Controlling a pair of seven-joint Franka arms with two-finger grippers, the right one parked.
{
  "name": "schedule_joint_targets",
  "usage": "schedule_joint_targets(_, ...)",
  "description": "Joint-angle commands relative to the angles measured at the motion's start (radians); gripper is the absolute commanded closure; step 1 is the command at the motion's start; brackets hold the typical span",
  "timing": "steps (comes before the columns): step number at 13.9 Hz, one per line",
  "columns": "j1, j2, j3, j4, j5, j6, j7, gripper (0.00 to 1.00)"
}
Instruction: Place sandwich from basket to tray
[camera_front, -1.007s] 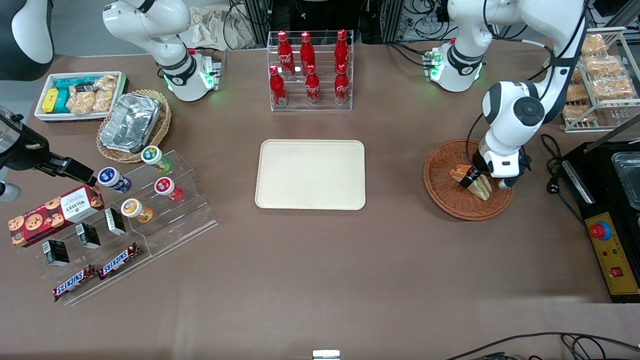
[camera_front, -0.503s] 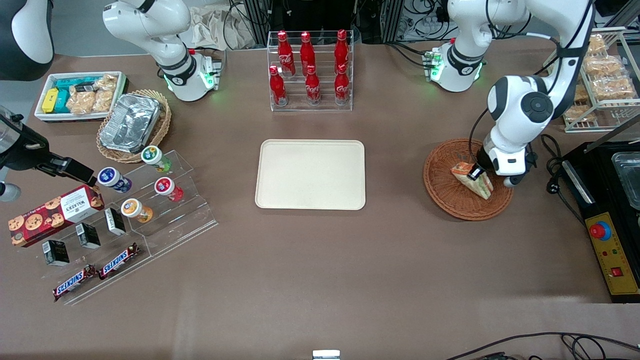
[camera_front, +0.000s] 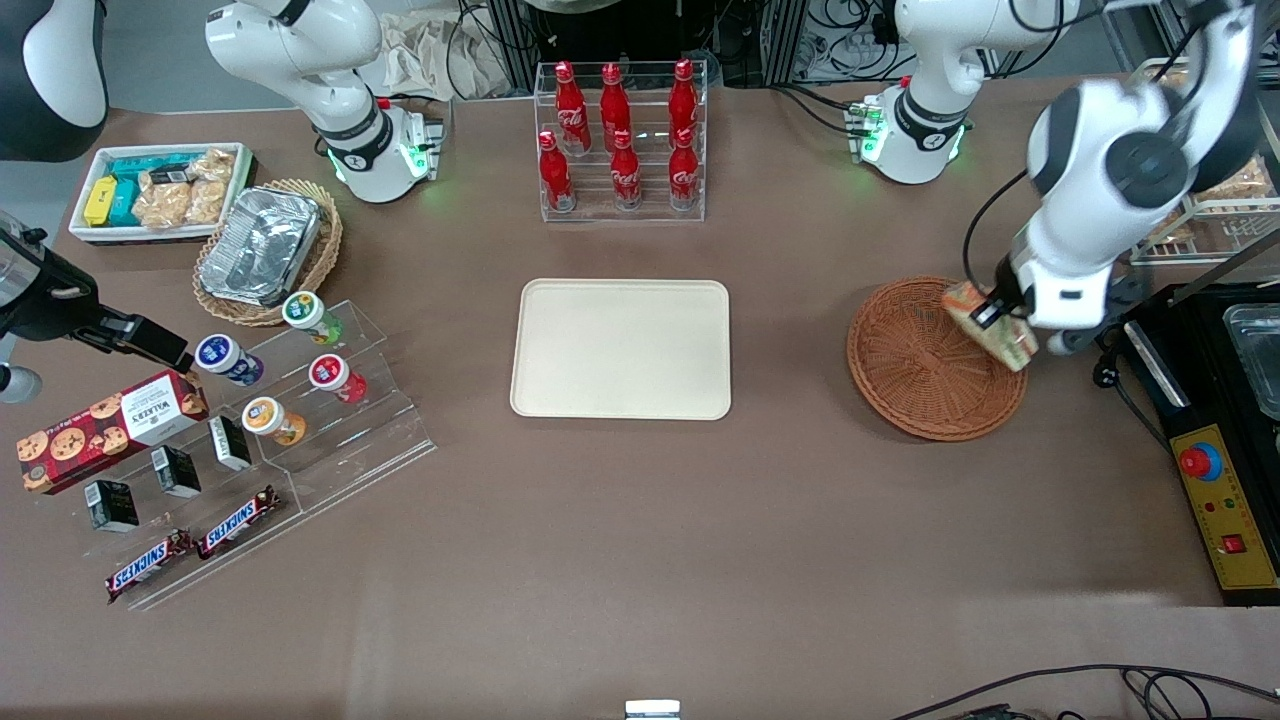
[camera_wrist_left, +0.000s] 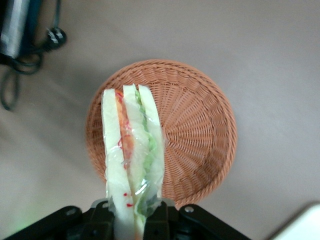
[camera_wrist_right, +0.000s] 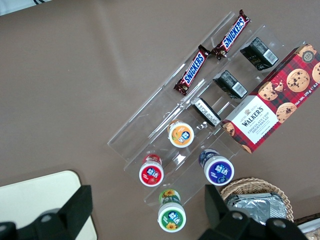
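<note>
A robotics lab staged as a snack shop: the gripper (camera_front: 985, 318) hangs near bundled cables (camera_front: 850, 30), with a cola rack (camera_front: 620, 140) well apart.

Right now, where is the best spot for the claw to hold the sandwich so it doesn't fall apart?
Probably just where the claw has it: at one end, coming from above, with a finger on each outer bread face. The sandwich is a thin wedge of three bread slices with filling between, so squeezing across the flat faces presses the layers together. It hangs above the basket in one piece.
</note>
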Motion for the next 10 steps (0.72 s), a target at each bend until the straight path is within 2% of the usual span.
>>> schedule_joint_targets(1,0.0,0.015,-0.004,0.185,-0.002,-0.169,0.143,1.0)
schedule_joint_targets(5,-0.003,0.023,-0.009,0.382,-0.082,-0.371,0.327,1.0)
schedule_joint_targets(10,0.001,0.024,-0.2,0.395,-0.105,-0.384,0.354,1.0)
